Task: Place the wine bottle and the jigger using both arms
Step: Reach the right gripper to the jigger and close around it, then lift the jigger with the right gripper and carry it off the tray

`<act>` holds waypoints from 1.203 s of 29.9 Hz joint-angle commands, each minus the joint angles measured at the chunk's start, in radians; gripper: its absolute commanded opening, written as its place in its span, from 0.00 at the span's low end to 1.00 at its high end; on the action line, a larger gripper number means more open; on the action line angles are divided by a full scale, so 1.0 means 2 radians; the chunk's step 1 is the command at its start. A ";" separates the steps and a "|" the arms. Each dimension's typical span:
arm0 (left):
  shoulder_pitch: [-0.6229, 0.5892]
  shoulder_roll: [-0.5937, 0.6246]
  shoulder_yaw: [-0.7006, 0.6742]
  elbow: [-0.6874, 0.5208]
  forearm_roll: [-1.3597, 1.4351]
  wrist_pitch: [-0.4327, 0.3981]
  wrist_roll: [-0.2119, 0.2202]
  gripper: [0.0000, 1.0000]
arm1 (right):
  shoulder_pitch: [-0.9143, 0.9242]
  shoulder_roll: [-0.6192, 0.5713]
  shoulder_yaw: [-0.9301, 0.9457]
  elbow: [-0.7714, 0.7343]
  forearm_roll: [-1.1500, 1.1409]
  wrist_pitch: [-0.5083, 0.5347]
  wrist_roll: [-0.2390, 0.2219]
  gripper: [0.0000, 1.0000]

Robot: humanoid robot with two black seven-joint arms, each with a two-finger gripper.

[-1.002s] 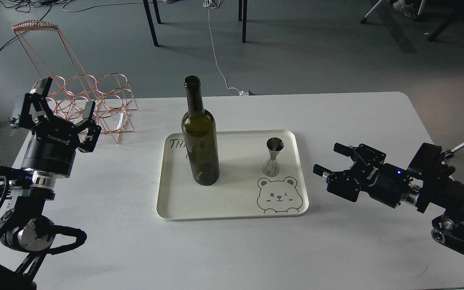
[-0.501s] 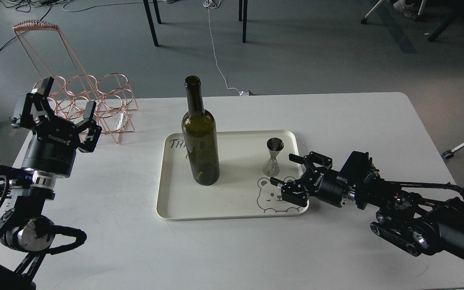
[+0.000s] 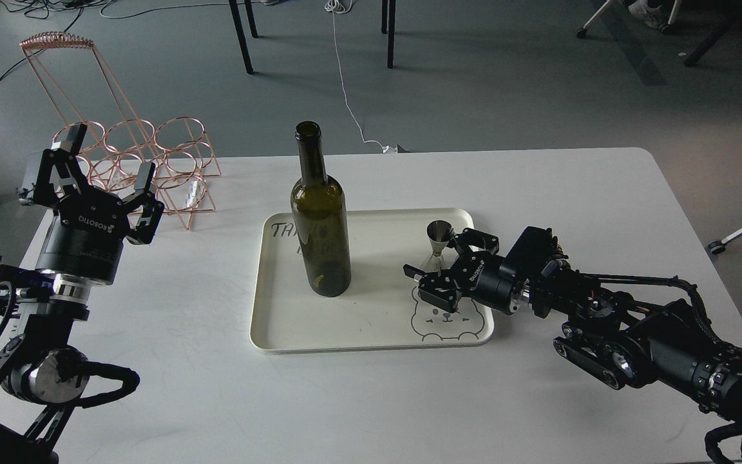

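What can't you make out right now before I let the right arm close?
- Jigger: head view, its base is hidden behind the right gripper, so finger contact is unclear.
- Tray: the handwriting is partly hidden behind the wine bottle.
- Bear drawing: its top is covered by the right gripper.
- Left gripper: open, no other view to confirm height.

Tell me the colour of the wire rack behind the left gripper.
The wire rack is copper-pink, seen in the head view.

Grey floor (image 3: 506, 84) behind white table (image 3: 570, 187), with cables (image 3: 345, 84) and chair legs (image 3: 242, 38).
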 commanded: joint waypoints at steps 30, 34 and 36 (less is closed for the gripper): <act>0.000 -0.001 -0.001 -0.004 0.001 -0.001 0.000 0.98 | -0.052 -0.138 0.154 0.061 0.039 0.000 0.000 0.25; 0.000 -0.001 -0.001 -0.006 0.001 -0.001 0.000 0.98 | -0.083 -0.166 0.160 0.065 0.052 0.000 0.000 0.25; 0.000 0.000 -0.001 -0.008 0.001 -0.001 0.000 0.98 | -0.099 -0.169 0.160 0.065 0.066 0.000 0.000 0.26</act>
